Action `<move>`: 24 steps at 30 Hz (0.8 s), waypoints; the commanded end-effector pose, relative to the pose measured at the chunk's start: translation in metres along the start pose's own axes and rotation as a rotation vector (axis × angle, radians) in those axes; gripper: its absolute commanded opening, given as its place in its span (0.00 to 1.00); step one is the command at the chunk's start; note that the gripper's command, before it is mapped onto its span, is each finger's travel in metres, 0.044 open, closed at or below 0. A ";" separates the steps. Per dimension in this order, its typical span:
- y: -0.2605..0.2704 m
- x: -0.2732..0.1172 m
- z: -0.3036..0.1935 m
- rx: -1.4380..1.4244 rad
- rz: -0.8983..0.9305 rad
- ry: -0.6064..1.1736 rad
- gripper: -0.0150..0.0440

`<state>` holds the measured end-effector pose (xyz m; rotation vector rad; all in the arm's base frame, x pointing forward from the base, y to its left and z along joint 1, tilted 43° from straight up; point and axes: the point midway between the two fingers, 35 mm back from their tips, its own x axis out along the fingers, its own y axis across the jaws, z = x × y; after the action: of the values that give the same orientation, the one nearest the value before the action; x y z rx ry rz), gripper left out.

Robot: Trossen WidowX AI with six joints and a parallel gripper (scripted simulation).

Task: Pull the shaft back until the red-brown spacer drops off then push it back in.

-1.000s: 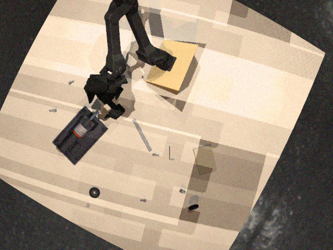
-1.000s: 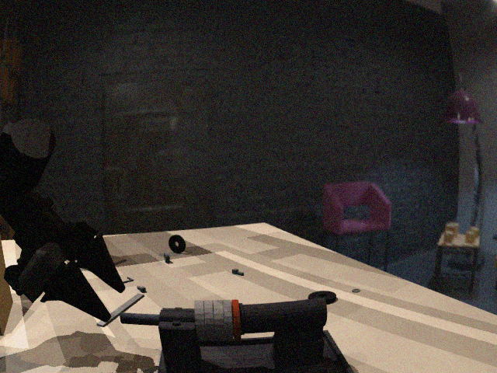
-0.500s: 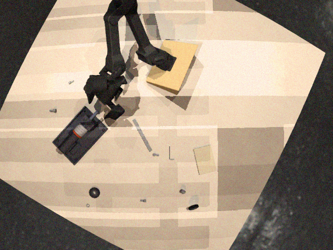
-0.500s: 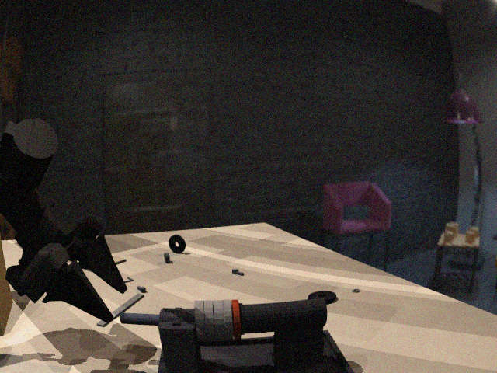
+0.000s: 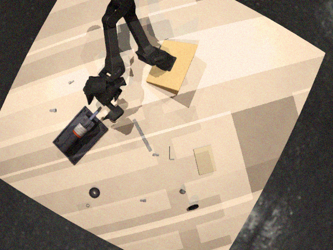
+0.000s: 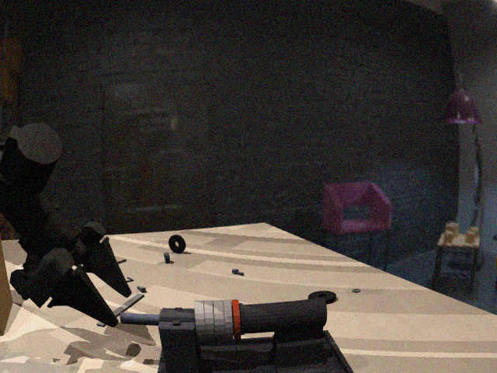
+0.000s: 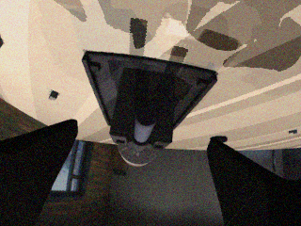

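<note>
The blue-grey shaft (image 5: 93, 115) (image 6: 138, 318) (image 7: 142, 133) sticks out of the support post (image 6: 177, 337). Beyond the post, several light grey spacers (image 5: 80, 128) (image 6: 212, 318) sit side by side on the shaft line. The red-brown spacer (image 5: 77, 133) (image 6: 236, 318) sits between them and the dark housing block (image 6: 285, 316), with no gap visible on either side. The gripper (image 5: 97, 110) (image 6: 123, 309) (image 7: 143, 132) is open and empty. Its fingertips stand on either side of the shaft's free end line, close to the end; exact depth is unclear. The shaft inside the spacers is hidden.
The dark base tray (image 5: 102, 134) carries the assembly. A yellow block (image 5: 182, 64) stands under a dark arm part. A grey bar (image 5: 142, 135) (image 6: 129, 304), a flat dark ring (image 5: 90, 192) (image 6: 331, 298), an upright ring (image 6: 172, 244), a pale pad (image 5: 204, 160) and small screws lie around.
</note>
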<state>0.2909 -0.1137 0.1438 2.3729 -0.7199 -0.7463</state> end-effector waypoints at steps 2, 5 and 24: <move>0.001 0.007 -0.002 0.000 0.000 0.005 1.00; 0.001 0.011 -0.003 0.000 0.000 0.005 1.00; 0.002 0.035 -0.002 -0.001 0.002 0.007 1.00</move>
<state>0.3140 -0.1353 0.1326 2.3715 -0.7213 -0.7460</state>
